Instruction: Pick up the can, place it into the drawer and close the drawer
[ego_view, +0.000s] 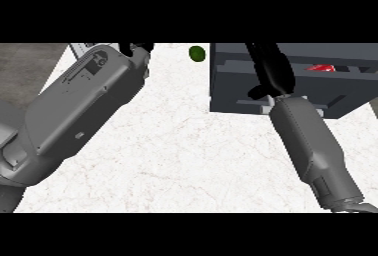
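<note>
Can (322, 68), red, already lies inside the open dark drawer (244, 85). Right hand (269, 70) reaches over it; whether its fingers are open cannot be told. Closing remains.

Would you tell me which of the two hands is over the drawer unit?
The right hand, stretched over the dark drawer unit beside the red can; the left hand is over the white counter.
</note>
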